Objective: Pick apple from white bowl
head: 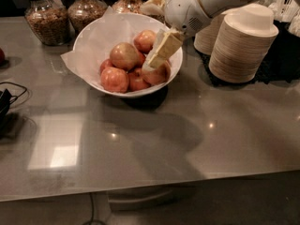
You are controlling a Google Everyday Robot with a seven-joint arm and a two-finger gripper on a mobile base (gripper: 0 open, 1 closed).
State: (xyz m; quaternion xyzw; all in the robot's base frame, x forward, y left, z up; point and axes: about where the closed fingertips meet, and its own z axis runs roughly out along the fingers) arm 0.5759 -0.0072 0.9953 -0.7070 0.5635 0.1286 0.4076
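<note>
This looks like a self-serve snack counter in an office kitchenette or café: a grey counter [187, 139] carries glass jars [44, 15] of brown dry food, stacks of disposable bowls [241, 46] and a paper-lined white bowl [136, 93] of apples [124, 55], with the gripper [152, 64] over the bowl's right side.

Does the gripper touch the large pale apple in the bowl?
Apart. In the camera view, a redder apple shows between the pale apple and the gripper, over the white bowl's right side.
</note>
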